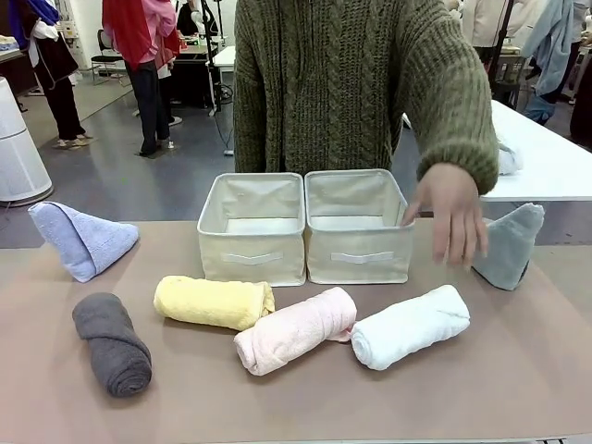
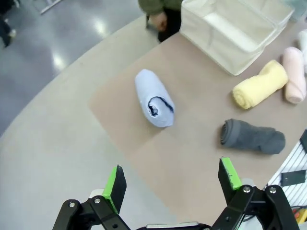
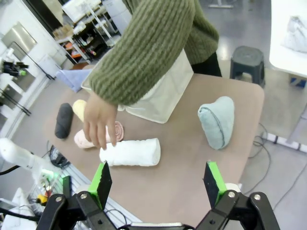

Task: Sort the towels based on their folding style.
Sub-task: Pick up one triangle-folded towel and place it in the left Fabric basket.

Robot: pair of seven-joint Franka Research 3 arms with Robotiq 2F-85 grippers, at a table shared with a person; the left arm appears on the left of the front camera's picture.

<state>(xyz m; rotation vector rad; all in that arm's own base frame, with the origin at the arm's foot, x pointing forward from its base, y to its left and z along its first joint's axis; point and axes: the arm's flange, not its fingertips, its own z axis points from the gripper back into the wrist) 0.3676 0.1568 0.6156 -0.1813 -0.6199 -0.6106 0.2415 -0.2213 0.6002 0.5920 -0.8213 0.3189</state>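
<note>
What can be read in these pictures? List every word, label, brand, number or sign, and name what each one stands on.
No readable text anywhere.
Left cream fabric bin: the white strip on its front is blank.
Right cream fabric bin: the white strip on its front is blank.
Background shelves in the right wrist view: any print is too small and blurred to read.

Olive cable-knit sleeve [image 1: 446, 102]; yellow towel [image 1: 214, 302]; pink towel [image 1: 294, 330]
</note>
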